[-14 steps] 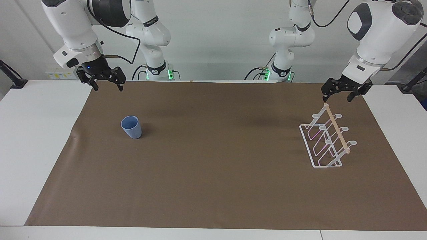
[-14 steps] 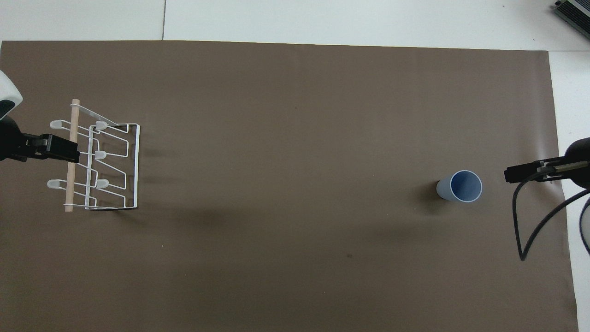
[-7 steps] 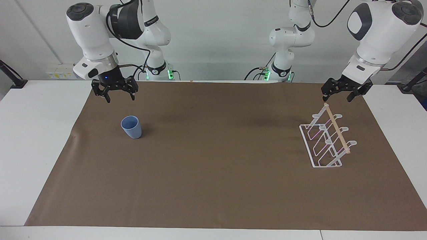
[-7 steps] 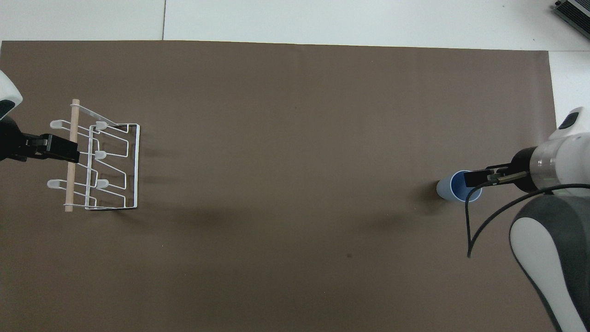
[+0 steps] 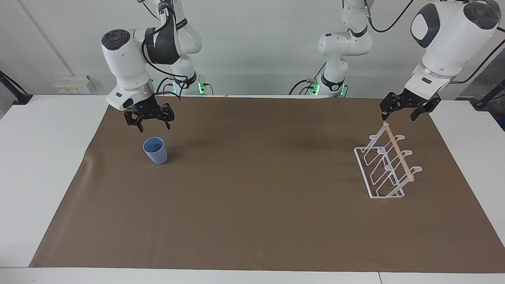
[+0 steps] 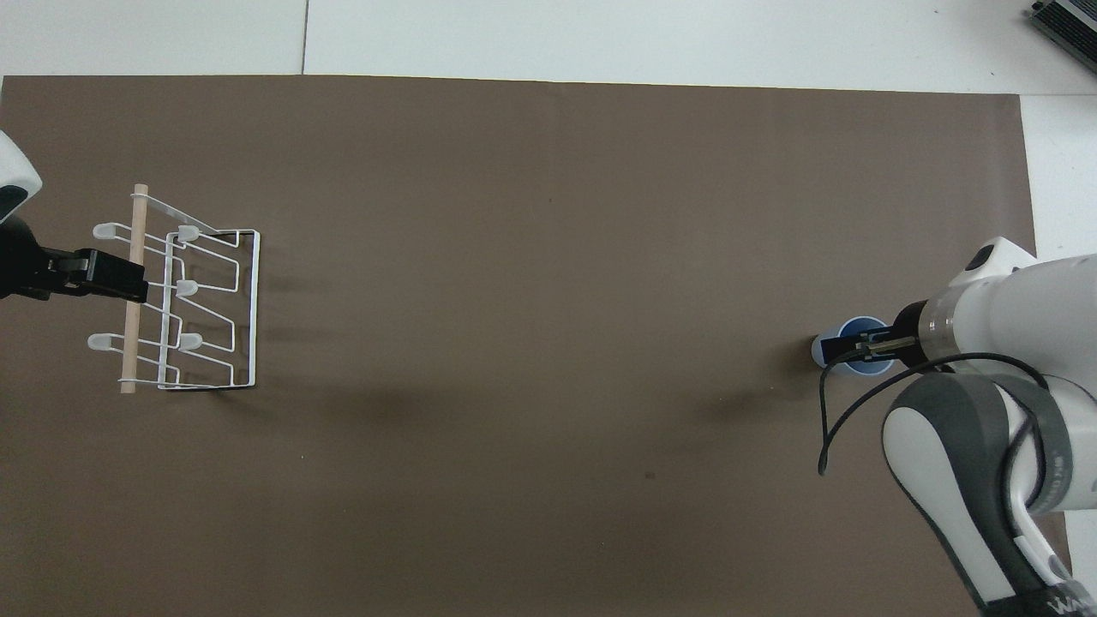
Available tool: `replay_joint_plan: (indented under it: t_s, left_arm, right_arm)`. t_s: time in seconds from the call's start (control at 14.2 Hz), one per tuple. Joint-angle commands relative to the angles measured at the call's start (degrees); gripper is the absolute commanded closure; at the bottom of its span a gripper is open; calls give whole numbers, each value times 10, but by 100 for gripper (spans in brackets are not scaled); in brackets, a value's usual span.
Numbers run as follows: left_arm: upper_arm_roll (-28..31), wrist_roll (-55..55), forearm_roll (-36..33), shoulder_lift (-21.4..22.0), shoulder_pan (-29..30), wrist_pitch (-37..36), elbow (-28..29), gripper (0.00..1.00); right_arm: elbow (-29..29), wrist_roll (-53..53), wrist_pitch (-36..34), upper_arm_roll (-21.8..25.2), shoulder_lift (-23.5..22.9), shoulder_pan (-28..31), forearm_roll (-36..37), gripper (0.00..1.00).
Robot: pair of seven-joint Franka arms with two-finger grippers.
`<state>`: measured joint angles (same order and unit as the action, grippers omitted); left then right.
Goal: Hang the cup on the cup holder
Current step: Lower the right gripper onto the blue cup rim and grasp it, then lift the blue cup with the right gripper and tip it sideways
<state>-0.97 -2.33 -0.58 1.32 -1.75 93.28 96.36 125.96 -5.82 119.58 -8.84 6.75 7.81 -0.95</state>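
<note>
The light-blue cup (image 5: 156,150) stands upright on the brown mat toward the right arm's end of the table. My right gripper (image 5: 154,126) hangs open just above the cup's rim, without touching it. In the overhead view the right gripper (image 6: 844,349) covers the middle of the cup (image 6: 858,328). The white wire cup holder (image 5: 384,167) with its wooden dowel stands at the left arm's end, empty; it also shows in the overhead view (image 6: 210,308). My left gripper (image 5: 399,116) waits open above the middle of the holder, over the dowel (image 6: 120,278).
A brown mat (image 5: 252,205) covers most of the white table (image 5: 43,157). The right arm's black cable (image 6: 824,420) loops down beside the cup. A grey device (image 6: 1067,21) lies at the table's corner farthest from the robots.
My right arm has swung in from the table's edge and come down, so its gripper now hangs just over the cup. The cup, the holder and the left gripper have not moved.
</note>
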Motion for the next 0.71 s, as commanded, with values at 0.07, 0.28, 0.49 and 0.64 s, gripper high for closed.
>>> replay_joint_plan:
  t_s: [0.07, 0.28, 0.49, 0.64]
  left_arm:
    - [-5, -4, -3, 8, 9, 0, 4, 0]
    - [-5, -4, -3, 8, 9, 0, 4, 0]
    - [-5, -4, -3, 8, 9, 0, 4, 0]
    - [-5, -4, -3, 8, 9, 0, 4, 0]
  right_arm:
    - [16, 8, 49, -1, -35, 8, -10, 0]
    - [20, 35, 62, -1, -48, 5, -10, 0]
    - [38, 52, 87, -1, -54, 5, -10, 0]
    - [42, 56, 94, -1, -57, 5, -10, 1]
